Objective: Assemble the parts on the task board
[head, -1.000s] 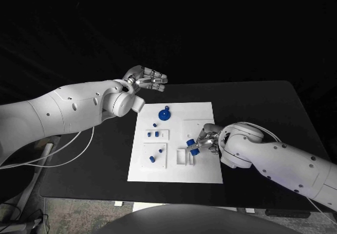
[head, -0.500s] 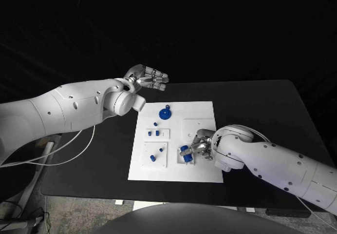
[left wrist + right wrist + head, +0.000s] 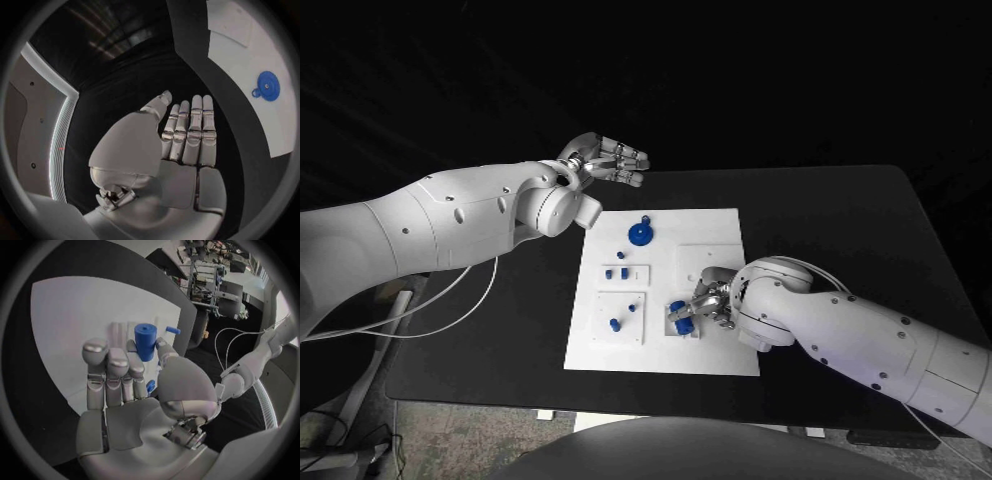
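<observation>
My right hand [image 3: 708, 305] pinches a smooth blue cylinder part [image 3: 145, 341] over the flat white task board [image 3: 718, 225], seemingly at a recessed slot near its right side. My left hand [image 3: 604, 160] hangs open above the matte black desk [image 3: 848, 215], fingers apart.

The board [image 3: 711, 235] is plain white on a black table [image 3: 848, 220]. The parts are blue: a peg [image 3: 145, 341] between the silver right hand's [image 3: 128, 385] fingers, and a round disc [image 3: 267, 86] on the near side of the silver left hand [image 3: 181, 142]. Both arms are white.
</observation>
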Controlling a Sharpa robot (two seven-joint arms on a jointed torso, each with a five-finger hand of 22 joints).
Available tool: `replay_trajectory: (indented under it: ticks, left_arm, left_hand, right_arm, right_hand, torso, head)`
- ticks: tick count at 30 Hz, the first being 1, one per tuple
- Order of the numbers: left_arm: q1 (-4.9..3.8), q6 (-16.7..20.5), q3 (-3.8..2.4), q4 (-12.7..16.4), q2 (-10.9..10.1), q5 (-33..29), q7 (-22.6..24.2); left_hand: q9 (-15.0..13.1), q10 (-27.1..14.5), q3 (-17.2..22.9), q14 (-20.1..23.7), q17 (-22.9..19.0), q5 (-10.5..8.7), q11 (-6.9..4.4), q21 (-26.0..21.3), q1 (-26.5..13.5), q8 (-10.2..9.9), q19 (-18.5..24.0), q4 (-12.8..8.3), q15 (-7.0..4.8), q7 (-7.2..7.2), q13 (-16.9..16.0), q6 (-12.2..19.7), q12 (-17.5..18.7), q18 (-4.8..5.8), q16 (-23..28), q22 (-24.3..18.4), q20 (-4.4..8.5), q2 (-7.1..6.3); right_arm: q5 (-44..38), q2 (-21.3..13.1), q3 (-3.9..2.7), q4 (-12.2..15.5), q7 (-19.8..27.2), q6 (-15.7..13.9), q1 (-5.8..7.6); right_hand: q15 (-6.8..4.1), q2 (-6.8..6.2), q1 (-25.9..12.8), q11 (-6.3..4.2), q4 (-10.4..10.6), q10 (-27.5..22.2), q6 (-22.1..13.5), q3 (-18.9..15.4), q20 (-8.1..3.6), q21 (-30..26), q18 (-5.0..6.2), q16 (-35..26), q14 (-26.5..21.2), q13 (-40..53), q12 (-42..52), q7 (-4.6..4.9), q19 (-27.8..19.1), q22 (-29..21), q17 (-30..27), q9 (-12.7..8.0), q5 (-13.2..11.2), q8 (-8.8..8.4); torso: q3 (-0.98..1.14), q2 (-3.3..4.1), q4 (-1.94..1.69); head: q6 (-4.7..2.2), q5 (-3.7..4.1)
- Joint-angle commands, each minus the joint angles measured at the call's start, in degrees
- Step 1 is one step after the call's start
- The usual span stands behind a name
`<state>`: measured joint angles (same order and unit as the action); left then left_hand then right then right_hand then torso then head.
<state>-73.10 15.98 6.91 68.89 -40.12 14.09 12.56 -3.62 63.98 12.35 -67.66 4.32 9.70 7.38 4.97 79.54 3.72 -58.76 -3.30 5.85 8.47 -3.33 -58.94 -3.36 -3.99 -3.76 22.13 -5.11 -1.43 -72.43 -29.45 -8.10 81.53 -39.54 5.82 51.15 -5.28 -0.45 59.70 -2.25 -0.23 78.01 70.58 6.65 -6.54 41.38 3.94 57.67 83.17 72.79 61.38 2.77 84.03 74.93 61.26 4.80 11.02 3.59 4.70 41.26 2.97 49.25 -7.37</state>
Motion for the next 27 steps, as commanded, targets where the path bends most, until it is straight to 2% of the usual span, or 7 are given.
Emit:
replay_trajectory:
  ticks: [1, 9, 17, 19, 21, 23, 27]
  left_arm:
    - [-0.12, -0.7, -0.02, 0.1, 0.1, 0.3, 0.1]
    - [-0.14, -0.8, -0.02, 0.0, 0.2, 0.4, -0.1]
    - [-0.16, -0.9, -0.01, 0.0, 0.2, 0.7, -0.1]
    - [-0.16, -0.9, -0.01, 0.0, 0.3, 0.9, -0.1]
    - [-0.16, -0.9, -0.01, 0.0, 0.3, 0.9, -0.1]
    - [-0.16, -0.9, -0.01, 0.0, 0.3, 1.0, -0.1]
    - [-0.16, -1.2, -0.01, 0.0, 0.3, 1.1, -0.1]
  left_hand:
    - [0.0, -0.3, 0.3, 0.0, 0.0, 0.19, 0.09, 0.2, 0.1, -0.1, 0.1, -0.1, 0.35, 0.00, 0.0, 0.2, -0.1, 0.06, 0.1, 0.0, 0.05, -0.13]
    - [0.1, -0.4, 0.3, 0.0, 0.1, 0.18, 0.10, 0.2, 0.0, -0.1, 0.2, 0.0, 0.37, 0.00, 0.0, 0.3, -0.1, 0.06, 0.1, 0.1, 0.03, -0.14]
    - [0.0, -0.4, 0.3, 0.0, 0.1, 0.19, 0.11, 0.2, 0.1, -0.1, 0.2, 0.0, 0.37, -0.01, 0.0, 0.3, -0.1, 0.06, 0.1, 0.1, 0.01, -0.17]
    - [0.0, -0.4, 0.3, 0.0, 0.1, 0.19, 0.11, 0.2, 0.1, -0.1, 0.2, 0.0, 0.37, -0.01, 0.0, 0.3, -0.1, 0.06, 0.1, 0.1, 0.01, -0.17]
    - [0.0, -0.4, 0.3, 0.1, 0.0, 0.20, 0.13, 0.2, 0.1, -0.1, 0.2, 0.0, 0.39, 0.00, 0.0, 0.3, -0.1, 0.06, 0.1, 0.1, 0.00, -0.16]
    - [0.0, -0.4, 0.3, 0.1, 0.0, 0.20, 0.13, 0.2, 0.1, -0.1, 0.2, 0.0, 0.39, 0.01, 0.0, 0.3, -0.1, 0.07, 0.1, 0.1, 0.00, -0.16]
    - [0.0, -0.4, 0.4, 0.1, 0.0, 0.67, 0.13, 0.1, 0.2, -0.1, 0.3, -0.1, 0.39, 0.03, 0.0, 0.3, -0.1, 0.05, 0.1, 0.1, 0.02, -0.15]
  right_arm:
    - [-1.5, 0.3, 0.04, -0.4, 0.2, 2.0, -0.03]
    - [-2.1, 0.8, 0.11, -1.0, 0.3, 2.8, -0.03]
    - [-2.1, 1.0, 0.21, -1.2, 0.6, 3.8, -0.03]
    - [-2.2, 1.0, 0.23, -1.3, 0.7, 3.8, -0.03]
    - [-2.2, 1.1, 0.23, -1.3, 0.8, 3.8, -0.03]
    - [-2.3, 1.1, 0.24, -1.3, 0.9, 3.8, -0.03]
    - [-2.5, 1.1, 0.26, -1.5, 1.0, 3.8, -0.03]
  right_hand:
    - [-0.29, -0.21, -0.6, -0.32, 0.2, 0.0, 1.3, -0.1, -0.29, -0.4, -0.37, -0.3, 0.0, -0.1, -0.2, -0.80, 3.1, 3.0, 0.0, 0.1, -0.9, 0.08]
    - [-0.27, -1.34, -1.3, -0.25, 1.5, -0.1, 1.3, 0.1, -0.27, -0.6, -0.33, -0.5, 0.0, -0.2, -0.4, -0.69, 3.1, 3.0, 0.0, 0.2, -5.2, 0.08]
    - [-0.28, -3.31, -1.2, -0.20, 3.5, -0.3, 1.1, 1.5, -0.29, -0.7, -0.25, -0.6, 0.1, -0.3, -0.6, -0.63, 3.1, 3.1, 0.3, 0.4, -7.1, 0.08]
    - [-0.27, -3.94, -1.3, -0.18, 4.4, -0.3, 1.1, 1.8, -0.27, -0.9, -0.24, -0.6, 0.1, -0.4, -0.6, -0.61, 3.1, 3.1, 0.3, 0.4, -7.7, 0.10]
    - [-0.28, -5.14, -1.6, -0.18, 5.6, -0.4, 1.0, 2.2, -0.30, -0.9, -0.24, -0.7, 0.1, -0.4, -0.6, -0.61, 3.1, 3.1, 0.3, 0.5, -7.9, 0.10]
    - [-0.33, -7.56, -1.4, -0.15, 9.0, -0.5, 0.9, 3.5, -0.33, -1.0, -0.23, -0.8, 0.0, -0.3, -0.6, -0.55, 3.1, 3.1, 0.3, 0.6, -8.0, 0.10]
    - [-0.36, -8.02, -1.1, -0.15, 10.1, -0.5, 0.7, 3.0, -0.41, -1.2, -0.25, -1.0, 0.0, -0.3, -0.7, -0.53, 3.1, 3.0, 0.3, 0.5, -8.1, 0.11]
  torso:
    - [0.00, 0.01, 0.03]
    - [0.02, -0.02, 0.01]
    - [0.01, 0.00, 0.00]
    - [0.01, -0.03, 0.00]
    - [0.01, -0.03, 0.01]
    - [0.02, -0.02, 0.03]
    - [0.03, -0.02, 0.03]
  head:
    - [-0.03, -0.09]
    - [0.02, -0.23]
    - [0.03, -0.49]
    - [0.01, -0.52]
    - [0.00, -0.54]
    - [0.01, -0.57]
    - [0.02, -0.64]
